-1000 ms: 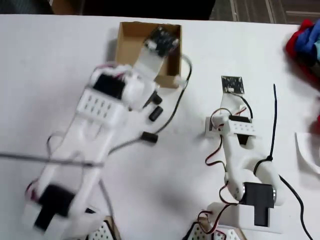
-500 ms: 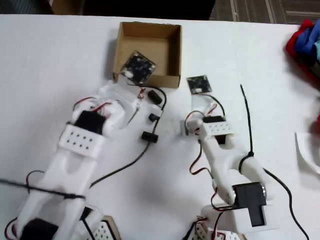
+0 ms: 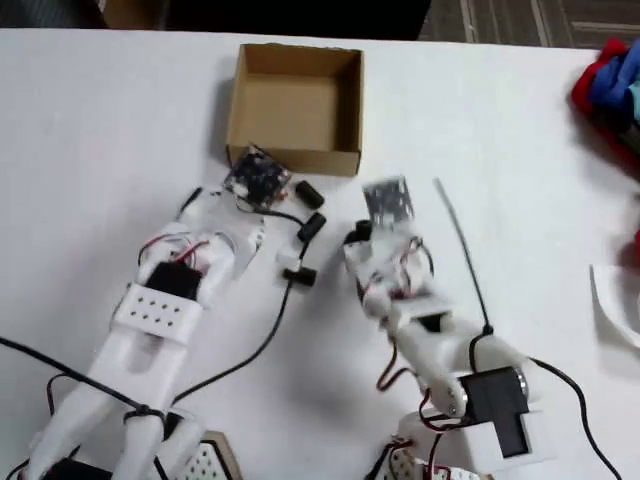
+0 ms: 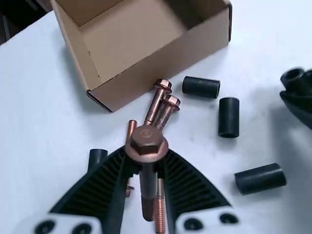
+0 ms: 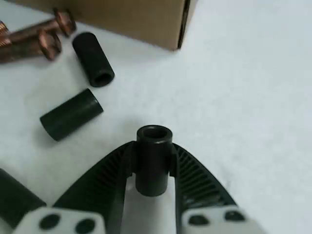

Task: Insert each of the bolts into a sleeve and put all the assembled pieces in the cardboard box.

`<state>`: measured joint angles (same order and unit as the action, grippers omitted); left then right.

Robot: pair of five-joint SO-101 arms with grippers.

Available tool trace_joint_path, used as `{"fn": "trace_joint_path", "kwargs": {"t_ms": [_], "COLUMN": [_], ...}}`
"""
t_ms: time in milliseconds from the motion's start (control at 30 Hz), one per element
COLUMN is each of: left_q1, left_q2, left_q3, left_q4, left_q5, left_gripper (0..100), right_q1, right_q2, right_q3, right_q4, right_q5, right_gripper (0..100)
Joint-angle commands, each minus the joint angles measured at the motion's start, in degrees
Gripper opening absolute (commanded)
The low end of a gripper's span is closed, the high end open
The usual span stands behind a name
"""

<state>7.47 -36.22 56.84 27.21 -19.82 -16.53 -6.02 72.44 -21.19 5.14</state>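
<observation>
My left end effector pinched a bolt, my right end effector a sleeve. I feared any tilt would jam the insertion.

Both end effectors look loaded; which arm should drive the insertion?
Left, probably: its end effector grips a bolt, while the right end effector holds a sleeve, bore open, as a steady target.

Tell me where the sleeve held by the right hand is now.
In the right wrist view, the sleeve sits clamped in the right hand, over the table near the cardboard box, with a loose sleeve lying beside it.
</observation>
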Motion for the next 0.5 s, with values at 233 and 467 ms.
{"fn": "trace_joint_path", "kwargs": {"t_ms": [233,467], "left_q1": [0.97,6.77], "left_q2": [-5.36,1.67], "left_q3": [1.45,-7.25], "left_q4": [-27.34,-29.01], "left_q5": [43.25,47.03], "left_gripper": [3,3], "right_q1": [-1.63,-1.71], "right_q2": [-2.86,-2.77], "right_q3": [21.1,23.56], "right_q4": [-57.45,-75.47], "right_q5": [-0.09,-0.18], "right_gripper": [2.0,2.0]}}
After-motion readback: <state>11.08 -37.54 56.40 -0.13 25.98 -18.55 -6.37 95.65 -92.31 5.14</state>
